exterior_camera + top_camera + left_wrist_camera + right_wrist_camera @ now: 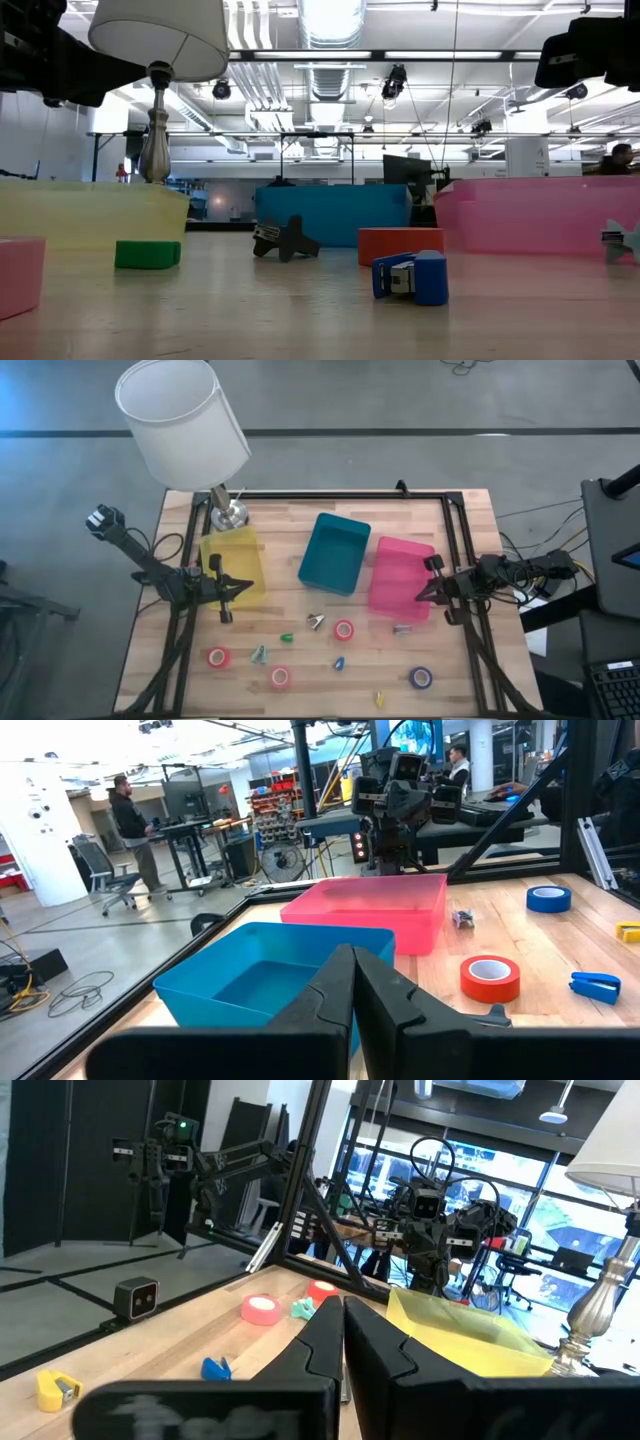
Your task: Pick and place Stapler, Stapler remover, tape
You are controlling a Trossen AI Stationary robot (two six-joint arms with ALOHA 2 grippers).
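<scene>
Both grippers are shut, touch nothing and hover above the table. My left gripper (236,592) (352,982) is at the yellow bin's (234,566) near right corner. My right gripper (422,592) (340,1330) is at the pink bin's (401,578) right side. Three red-pink tape rolls (218,656) (280,676) (344,629) and one blue-purple tape roll (420,678) lie flat on the near half of the table. Among them are a dark stapler remover (316,621) (284,240), a green stapler (287,637) (147,254), a blue stapler (339,663) (412,277) and a yellow stapler (380,699).
A teal bin (335,553) stands between the yellow and pink bins. A lamp (185,425) stands at the far left corner. A teal-green piece (259,653) and a small grey piece (402,628) lie near the tape rolls. A black frame (330,494) edges the table.
</scene>
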